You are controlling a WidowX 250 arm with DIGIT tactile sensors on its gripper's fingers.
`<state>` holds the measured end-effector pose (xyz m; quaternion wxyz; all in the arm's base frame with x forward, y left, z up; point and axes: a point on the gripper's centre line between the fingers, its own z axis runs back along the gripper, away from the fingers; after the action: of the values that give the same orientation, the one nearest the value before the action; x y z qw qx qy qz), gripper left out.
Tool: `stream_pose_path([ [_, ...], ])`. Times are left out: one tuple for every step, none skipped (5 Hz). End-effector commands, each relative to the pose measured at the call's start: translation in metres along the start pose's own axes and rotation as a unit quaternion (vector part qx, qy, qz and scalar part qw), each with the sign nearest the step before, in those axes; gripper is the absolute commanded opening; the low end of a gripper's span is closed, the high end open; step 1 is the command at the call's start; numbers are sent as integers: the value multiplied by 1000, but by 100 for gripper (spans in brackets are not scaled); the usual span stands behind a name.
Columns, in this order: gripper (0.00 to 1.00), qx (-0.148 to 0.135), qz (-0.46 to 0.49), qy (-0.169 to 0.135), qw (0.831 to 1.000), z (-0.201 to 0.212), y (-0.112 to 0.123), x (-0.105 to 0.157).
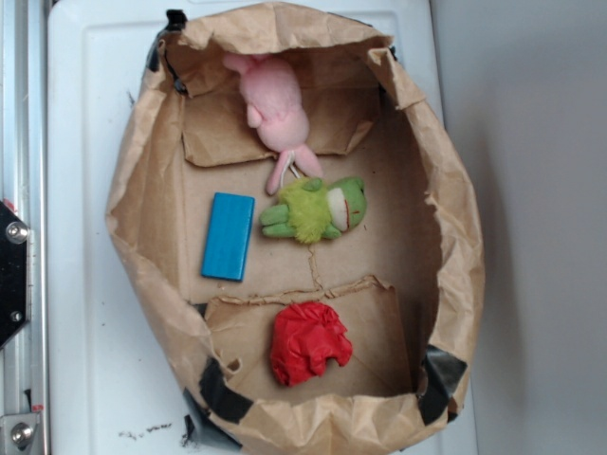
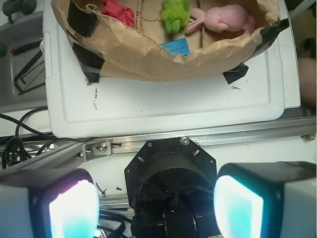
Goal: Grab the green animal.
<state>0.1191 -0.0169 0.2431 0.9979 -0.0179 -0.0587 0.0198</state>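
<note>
The green animal (image 1: 316,210) is a small plush frog with a dark green head and limbs and a fuzzy lime body. It lies on its side in the middle of the brown paper bag (image 1: 142,171). In the wrist view the green animal (image 2: 174,14) shows at the top, past the bag's near wall. My gripper (image 2: 156,206) is far from it, above the robot's black base, outside the bag. It stands open, its two pale pads (image 2: 74,208) wide apart with nothing between them. The exterior view does not show the gripper.
A pink plush rabbit (image 1: 272,106) lies just behind the frog, one ear touching it. A blue flat block (image 1: 229,236) rests to the frog's left, a red wrinkly lump (image 1: 308,342) at the front. The bag stands on a white tray (image 2: 163,101) beside a metal rail (image 2: 208,136).
</note>
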Motion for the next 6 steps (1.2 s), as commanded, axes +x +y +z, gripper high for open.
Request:
stream_pose_path([
  [100,0,0,0,1000,0,0,0],
  [100,6,81,6,997,-17,-4,48],
  [100,21,120,-3,993,-29,-4,67],
  [100,13,155,-28,987,-43,2,95],
  [100,-15,222,-48,974,-63,16,116],
  [100,-14,253,-64,965,-80,24,138],
])
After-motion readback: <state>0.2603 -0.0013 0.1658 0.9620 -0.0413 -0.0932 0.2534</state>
